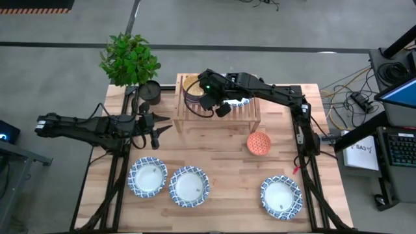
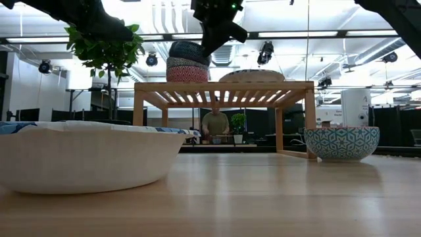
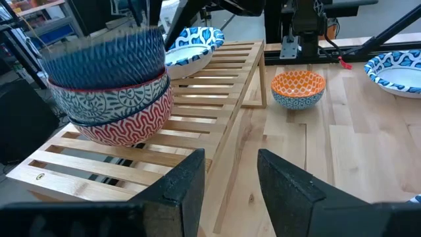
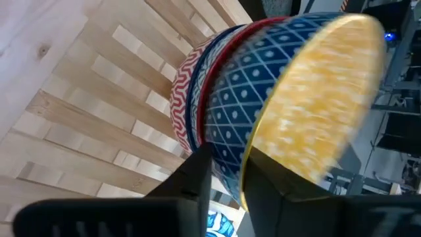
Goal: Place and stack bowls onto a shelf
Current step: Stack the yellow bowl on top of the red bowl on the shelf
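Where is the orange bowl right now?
In the high view the orange bowl sits on the table, just off the shelf's front right corner, between it and the rightmost wide blue-rimmed bowl.

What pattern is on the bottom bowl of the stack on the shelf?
Red-and-white squiggly maze lines on the bottom bowl; clearest in the left wrist view.

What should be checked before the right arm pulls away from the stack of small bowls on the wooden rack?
1. Yellow-lined blue-diamond bowl seated on the stack: cannot tell; it looks tilted.
2. Right gripper clear of that bowl's rim: not ok, fingers straddle it.
3. Pink-patterned bottom bowl resting on the light-wood slatted shelf: ok.
4. Left gripper clear of the shelf: ok, beside it, open.
5. Orange small bowl waiting on the table: ok.
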Controlling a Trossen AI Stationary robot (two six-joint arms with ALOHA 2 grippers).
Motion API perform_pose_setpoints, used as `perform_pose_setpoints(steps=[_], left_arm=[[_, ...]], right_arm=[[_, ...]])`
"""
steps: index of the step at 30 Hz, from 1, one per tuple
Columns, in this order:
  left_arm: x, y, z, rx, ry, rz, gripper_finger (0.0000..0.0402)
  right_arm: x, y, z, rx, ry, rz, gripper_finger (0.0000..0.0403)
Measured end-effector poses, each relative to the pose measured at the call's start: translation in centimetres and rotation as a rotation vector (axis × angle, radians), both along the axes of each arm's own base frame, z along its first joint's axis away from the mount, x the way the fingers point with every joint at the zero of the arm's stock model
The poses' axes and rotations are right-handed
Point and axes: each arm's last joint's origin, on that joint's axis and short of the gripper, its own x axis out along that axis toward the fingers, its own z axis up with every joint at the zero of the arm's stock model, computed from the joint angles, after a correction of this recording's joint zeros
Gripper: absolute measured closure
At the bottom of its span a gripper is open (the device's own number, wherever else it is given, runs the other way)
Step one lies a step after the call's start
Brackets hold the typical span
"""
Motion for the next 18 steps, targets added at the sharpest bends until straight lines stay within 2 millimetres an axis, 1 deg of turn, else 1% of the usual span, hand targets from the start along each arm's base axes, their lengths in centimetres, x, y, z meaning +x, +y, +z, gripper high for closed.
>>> perform_pose_setpoints(steps=[3,6,11,18], left_arm=[[0.00,0.00,0.00,0.000,0.000,0.000,0.0278],[0.00,0.00,0.00,0.000,0.000,0.000,0.0278],[0.00,0.00,0.00,0.000,0.001,0.000,0.0278],[-0.03,0.01,-0.09,0.001,0.010,0.000,0.0278]], right_arm=[[0.02,0.00,0.03,-0.002,-0.003,-0.002,0.0318],[0.02,-0.01,0.05,-0.005,-0.004,-0.004,0.0313],[0.02,0.07,0.31,-0.065,-0.005,-0.058,0.0317],[0.27,0.32,0.45,0.016,-0.076,-0.098,0.0331]])
